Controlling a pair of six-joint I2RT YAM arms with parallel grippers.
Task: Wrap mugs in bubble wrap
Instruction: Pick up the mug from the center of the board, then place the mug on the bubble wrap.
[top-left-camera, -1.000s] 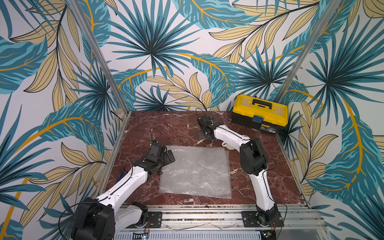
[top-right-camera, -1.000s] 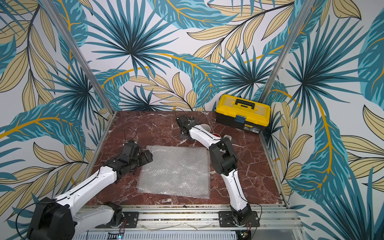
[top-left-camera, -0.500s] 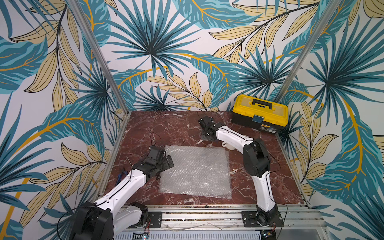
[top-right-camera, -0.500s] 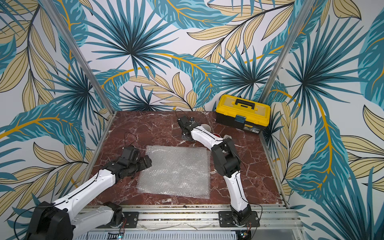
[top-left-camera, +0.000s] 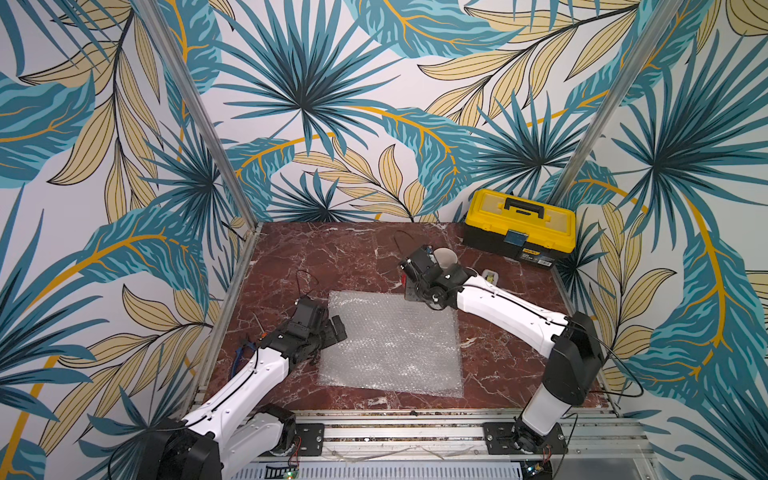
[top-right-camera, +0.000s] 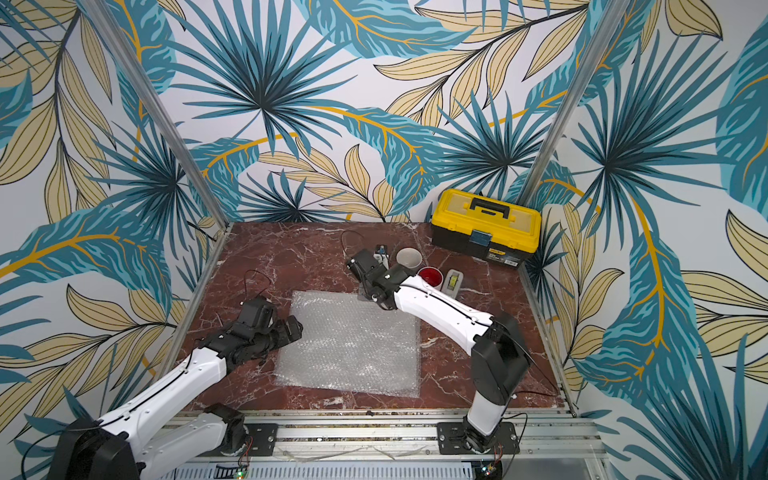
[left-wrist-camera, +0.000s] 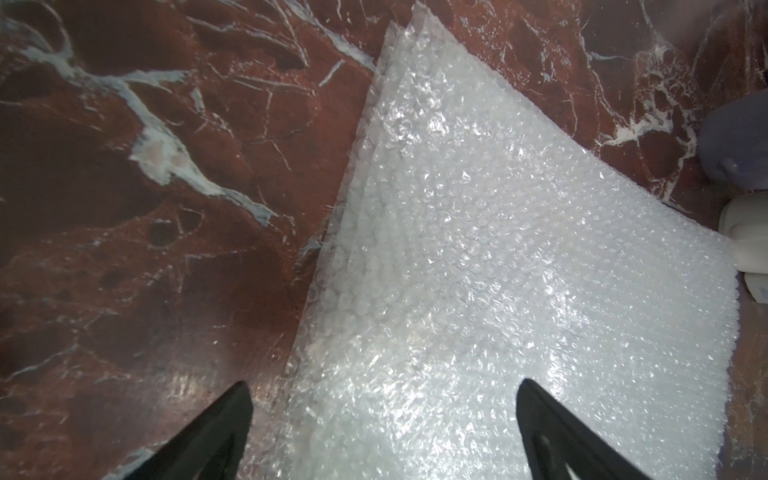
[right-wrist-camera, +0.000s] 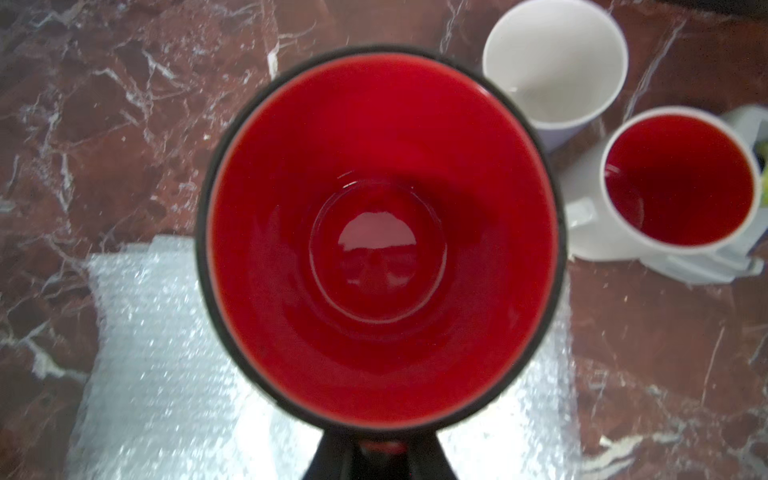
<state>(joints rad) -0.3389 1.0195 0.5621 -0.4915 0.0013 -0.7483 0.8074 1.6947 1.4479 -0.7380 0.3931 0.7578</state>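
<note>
The red mug (right-wrist-camera: 382, 237) hangs upright in my right gripper (right-wrist-camera: 380, 449), which is shut on its side, above the far edge of the bubble wrap (right-wrist-camera: 145, 353). In a top view only a red sliver of the mug (top-left-camera: 402, 279) shows beside the right gripper (top-left-camera: 411, 289). The bubble wrap (top-left-camera: 392, 345) lies flat mid-table. My left gripper (left-wrist-camera: 384, 399) is open, low over the wrap's left edge (left-wrist-camera: 332, 249). The lavender mug (top-right-camera: 409, 257) and the white mug with red inside (top-right-camera: 430, 277) stand behind the right arm.
A grey spirit level (top-right-camera: 453, 282) sits right of the white mug. A yellow and black toolbox (top-left-camera: 519, 224) stands in the far right corner. Metal frame posts and patterned walls close in the marble table (top-left-camera: 311, 257) on three sides.
My right gripper has closed a little more and come nearer with the red mug, from the far mug group to the wrap's far edge. The left gripper has drawn back slightly, still open.
</note>
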